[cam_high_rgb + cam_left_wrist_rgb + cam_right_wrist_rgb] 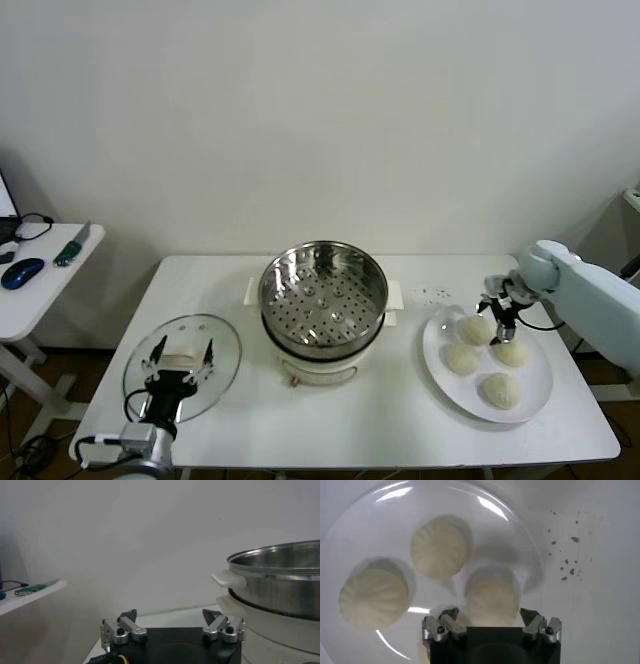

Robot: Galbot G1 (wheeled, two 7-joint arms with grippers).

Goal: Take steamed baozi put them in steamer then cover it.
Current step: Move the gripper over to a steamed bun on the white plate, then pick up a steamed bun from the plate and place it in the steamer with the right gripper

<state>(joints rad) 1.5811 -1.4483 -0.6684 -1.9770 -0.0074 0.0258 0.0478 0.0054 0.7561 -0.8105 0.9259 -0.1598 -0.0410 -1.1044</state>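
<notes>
Four cream-white baozi lie on a white plate (440, 372) at the right. My right gripper (497, 318) is open, just above the far baozi (477, 329). In the right wrist view that baozi (491, 596) sits between the open fingers of the right gripper (489, 614), untouched, with two more baozi (439, 548) beside it. The steel steamer (323, 296) stands at the table's middle, its perforated tray empty. The glass cover (182, 365) lies flat at the front left. My left gripper (179, 358) hovers open over the cover; in the left wrist view the left gripper (170, 614) is empty.
Dark crumbs (432, 293) lie on the white table between steamer and plate. A side table (40, 280) at the far left holds a blue mouse (22, 272) and cables. The steamer's wall (280, 580) shows close beside my left gripper.
</notes>
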